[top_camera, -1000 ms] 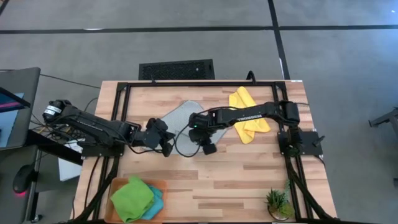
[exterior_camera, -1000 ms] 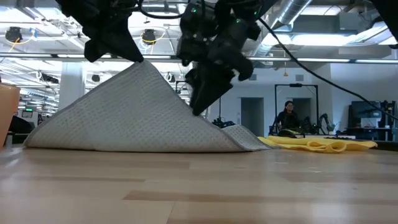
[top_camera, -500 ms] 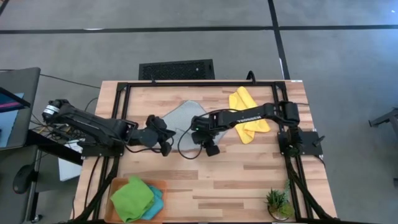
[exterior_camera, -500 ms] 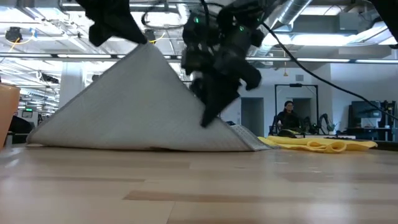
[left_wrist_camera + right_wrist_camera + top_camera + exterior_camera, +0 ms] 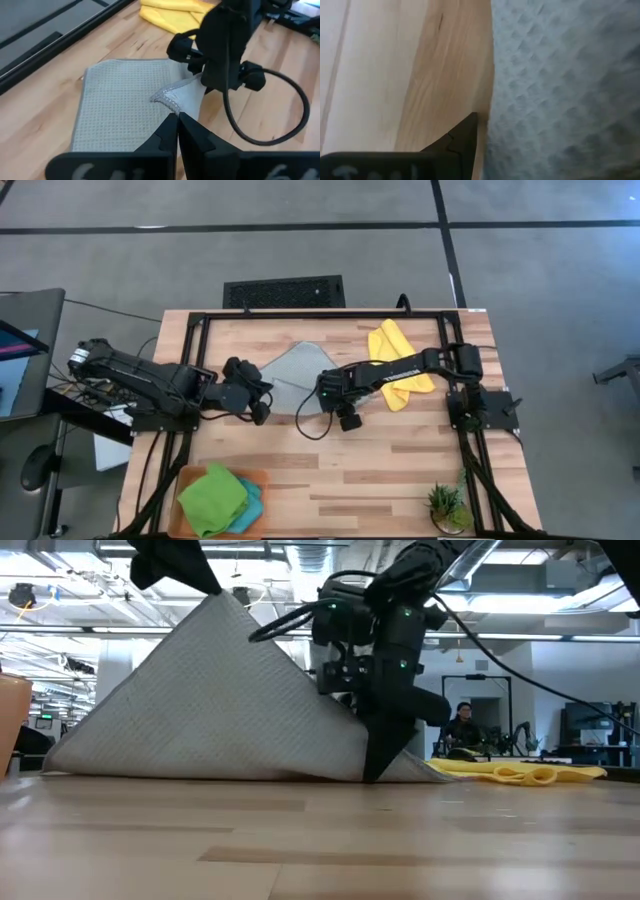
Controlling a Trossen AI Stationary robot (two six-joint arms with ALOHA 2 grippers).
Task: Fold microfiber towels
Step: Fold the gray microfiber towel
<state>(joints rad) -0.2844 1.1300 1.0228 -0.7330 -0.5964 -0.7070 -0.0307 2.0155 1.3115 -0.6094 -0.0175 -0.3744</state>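
Nearest the front edge of the wooden surface (image 5: 400,470), the high view alone shows an orange tray (image 5: 262,476) holding the green towel (image 5: 212,497) on top of the teal towel (image 5: 250,508), with a small potted plant (image 5: 446,506) at the opposite front corner.

Farther in, at mid-surface, the grey towel (image 5: 288,366) lies partly flat, with one corner lifted. From above it reads only as a flat grey shape between the two arms. The low view shows what that hides: the cloth (image 5: 220,705) rises in a tall tent-like peak, its lower edge resting on the surface.

The left end effector (image 5: 258,392) is clenched on that raised corner; in its own wrist view the two dark fingers meet on the stitched hem (image 5: 172,116), and the grey towel (image 5: 115,110) spreads flat beyond. The low view shows it (image 5: 205,580) at the peak.

The right end effector (image 5: 345,416) stands at the towel's other side. In the low view it (image 5: 385,755) points down to the surface at the foot of the cloth's slope. Its wrist view shows one dark finger (image 5: 465,137) just beside the towel's waffle weave (image 5: 555,90), with bare wood on the other side; its fingers stand apart and nothing shows gripped between them.

Farther back, the yellow towel (image 5: 395,360) lies crumpled under the right arm; the low view shows it (image 5: 520,772) as a low heap, with a person (image 5: 462,730) in the room beyond.
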